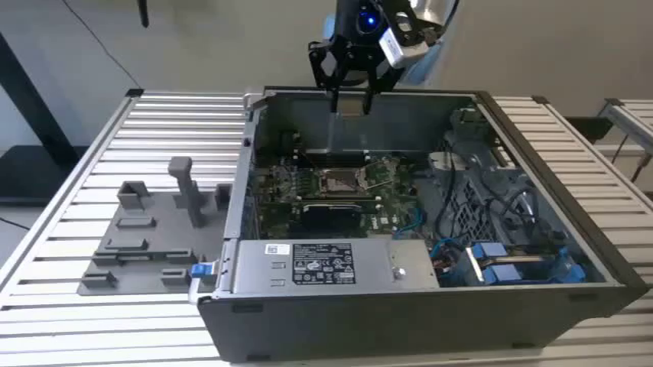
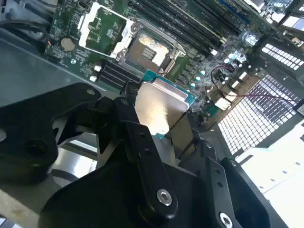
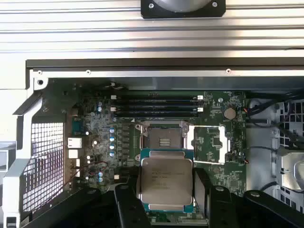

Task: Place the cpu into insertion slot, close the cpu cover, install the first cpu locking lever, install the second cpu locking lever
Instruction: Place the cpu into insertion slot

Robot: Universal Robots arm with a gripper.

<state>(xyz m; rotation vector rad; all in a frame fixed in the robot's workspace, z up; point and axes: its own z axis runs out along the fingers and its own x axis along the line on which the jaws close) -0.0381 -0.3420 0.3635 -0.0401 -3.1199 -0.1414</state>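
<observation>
One two-fingered gripper (image 3: 165, 195) pinches the cpu (image 3: 165, 176) by two opposite edges, its black fingers (image 3: 124, 205) pressed against the green rim. The silver-grey lid faces the camera in both wrist views. In the exterior view the chip hangs in front of the back wall of the open computer case (image 1: 531, 252), well apart from the motherboard (image 3: 95, 123) below.

The insertion slot (image 3: 165, 140) lies open, its contact field bare. The cpu cover (image 3: 212, 142) is swung out flat just beside it. Long memory slots (image 3: 154, 107) run on the slot's far side. At the case front sits the labelled power supply (image 1: 311, 264). A grey fixture tray (image 1: 143, 245) rests on the slatted table (image 1: 153, 130) at the exterior view's left.

Probable hazards:
- A slight tilt or offset on descent could press the chip's corner into the socket contacts and bend them.
- The narrow edge grip could let the chip slip or rotate.
- A finger could catch the raised cover or the socket frame.

Obscured:
- The chip covers the slot's near rim in the first wrist view.
- Its underside and orientation marks cannot be seen.
- The two locking levers cannot be told from the frame's metalwork.
- The arm is cut off at the exterior view's top.
</observation>
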